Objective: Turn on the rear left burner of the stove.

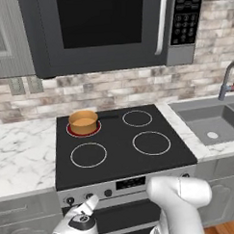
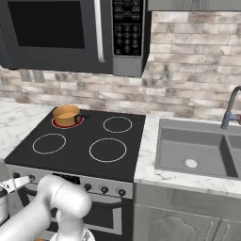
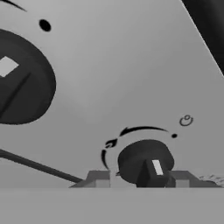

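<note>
The stove [image 1: 120, 132] [image 2: 81, 132] has black glass and a silver front panel [image 1: 123, 190] with small black knobs. Its rear left burner [image 1: 70, 131] [image 2: 56, 125] glows red under a small copper saucepan [image 1: 83, 122] [image 2: 66, 114]. My gripper [image 1: 92, 201] [image 2: 21, 180] is low at the left end of the panel. In the hand view the gripper [image 3: 142, 180] has a finger on each side of a black knob [image 3: 139, 158] with a white mark, with a gap on the left side. A second knob [image 3: 22, 83] sits to the upper left.
Three other burner rings are white [image 1: 89, 155] [image 1: 151, 143] [image 1: 137, 118]. A dark microwave [image 1: 105, 28] hangs above the stove. A grey sink [image 1: 210, 122] with a faucet [image 1: 227, 83] lies to the right. Marble counter [image 1: 24, 152] flanks the stove on the left.
</note>
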Robot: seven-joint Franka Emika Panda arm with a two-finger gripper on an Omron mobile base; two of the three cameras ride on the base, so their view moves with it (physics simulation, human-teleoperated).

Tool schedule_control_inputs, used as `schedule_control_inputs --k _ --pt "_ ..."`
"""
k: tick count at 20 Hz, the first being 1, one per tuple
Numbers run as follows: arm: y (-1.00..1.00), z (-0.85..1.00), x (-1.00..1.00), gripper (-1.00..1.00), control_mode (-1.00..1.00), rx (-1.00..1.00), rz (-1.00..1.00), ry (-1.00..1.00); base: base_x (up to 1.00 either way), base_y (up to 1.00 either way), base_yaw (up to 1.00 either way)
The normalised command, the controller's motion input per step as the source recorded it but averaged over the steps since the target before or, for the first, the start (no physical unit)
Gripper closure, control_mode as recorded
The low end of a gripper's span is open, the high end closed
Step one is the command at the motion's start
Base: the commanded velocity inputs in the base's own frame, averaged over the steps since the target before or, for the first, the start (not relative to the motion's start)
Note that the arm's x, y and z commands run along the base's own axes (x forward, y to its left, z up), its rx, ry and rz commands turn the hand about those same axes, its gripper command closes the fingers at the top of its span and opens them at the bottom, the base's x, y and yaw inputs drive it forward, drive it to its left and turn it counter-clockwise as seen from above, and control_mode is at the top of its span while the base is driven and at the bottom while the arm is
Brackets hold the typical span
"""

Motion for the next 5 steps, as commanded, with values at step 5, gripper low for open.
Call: schedule_control_inputs --k 5 --pt "0.0 -0.16 0.0 1.0 -1.0 -0.28 0.01 0.07 0.0 0.0 0.0"
